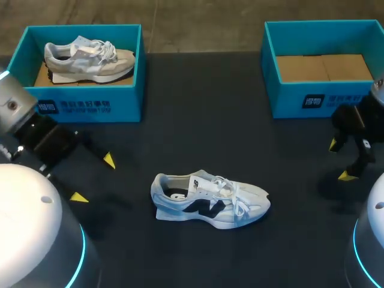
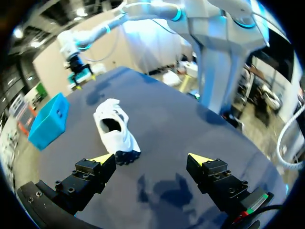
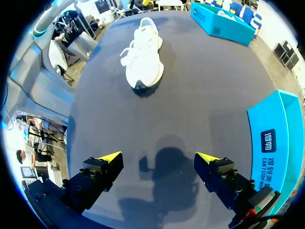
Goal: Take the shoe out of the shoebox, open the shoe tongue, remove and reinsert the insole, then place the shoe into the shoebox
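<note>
Both spread wide and empty, my left end effector (image 2: 151,160) and right end effector (image 3: 158,156) face the shoe (image 1: 210,201) lying well ahead on the counter (image 1: 210,132), so I should brace its heel with one and draw the tongue up with the other.

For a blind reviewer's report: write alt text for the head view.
A white shoe sits mid-table, toe pointing right, with the open left end effector and open right end effector apart from it on either side. At the far edge, the left box holds a grey shoe and the right box is empty.
</note>
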